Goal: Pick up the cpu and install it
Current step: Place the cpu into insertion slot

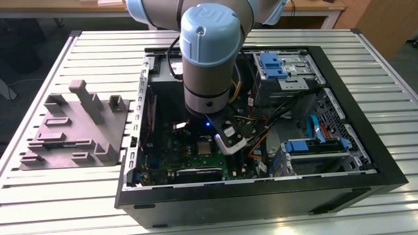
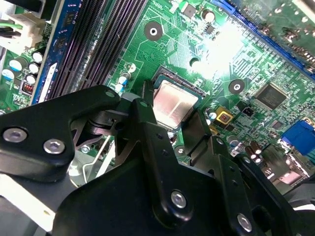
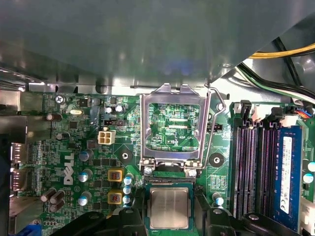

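- Evidently the job is at its installing end. The arm [image 1: 209, 58] reaches down into the open PC case [image 1: 261, 200], which lies on the slatted desk [image 1: 392, 73], and it works over the green motherboard [image 3: 74, 147].
- The cpu [image 3: 169, 207] sits between the jaws, right at the CPU socket [image 2: 172, 76]. Its silvery top faces up and looks level with the board in both wrist views.
- The jaws are closed down to the chip's width, one on each of two opposite edges. As far as I can judge they have hold of it, since I can make out no gap.
- Just beside the chip, the socket's metal load plate [image 3: 170, 128] is swung open with its wire lever [image 3: 220, 110] alongside, so nothing covers the seat.
- The grey tray [image 1: 72, 132] rests on the desk at the exterior view's left, well apart from the case.
- To my eye the chip is in its seat or just above it; I cannot tell which. This step calls for keeping it flat and square to the socket, without sideways drag across the contacts or any forcing.
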`<state>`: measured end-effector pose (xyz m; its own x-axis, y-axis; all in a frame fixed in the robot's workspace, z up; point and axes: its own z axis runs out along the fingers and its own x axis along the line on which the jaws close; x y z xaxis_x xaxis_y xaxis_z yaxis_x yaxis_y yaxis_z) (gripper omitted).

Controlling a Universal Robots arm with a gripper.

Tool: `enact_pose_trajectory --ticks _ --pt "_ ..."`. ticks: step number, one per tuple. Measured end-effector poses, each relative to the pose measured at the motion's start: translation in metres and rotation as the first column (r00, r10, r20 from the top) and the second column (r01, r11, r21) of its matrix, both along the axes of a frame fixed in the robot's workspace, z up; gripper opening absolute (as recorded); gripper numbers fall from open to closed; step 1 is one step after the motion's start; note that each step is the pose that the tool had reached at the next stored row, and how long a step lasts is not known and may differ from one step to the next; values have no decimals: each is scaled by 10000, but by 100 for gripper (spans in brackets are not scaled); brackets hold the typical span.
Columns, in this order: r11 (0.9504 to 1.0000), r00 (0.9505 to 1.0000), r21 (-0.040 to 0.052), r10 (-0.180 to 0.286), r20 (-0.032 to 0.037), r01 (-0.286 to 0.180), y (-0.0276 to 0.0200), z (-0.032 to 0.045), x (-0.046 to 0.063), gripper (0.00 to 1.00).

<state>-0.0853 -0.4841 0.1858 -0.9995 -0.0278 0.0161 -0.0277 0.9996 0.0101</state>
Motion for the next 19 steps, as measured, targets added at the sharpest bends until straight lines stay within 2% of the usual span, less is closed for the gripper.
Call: enact_pose_trajectory --ticks 7,8,19 --pt "10000 10000 8 -2 0 2 1 -3 -1 48" --pt "10000 10000 8 -2 3 2 1 -4 -1 54" --pt "10000 10000 7 0 -11 0 1 17 2 54"
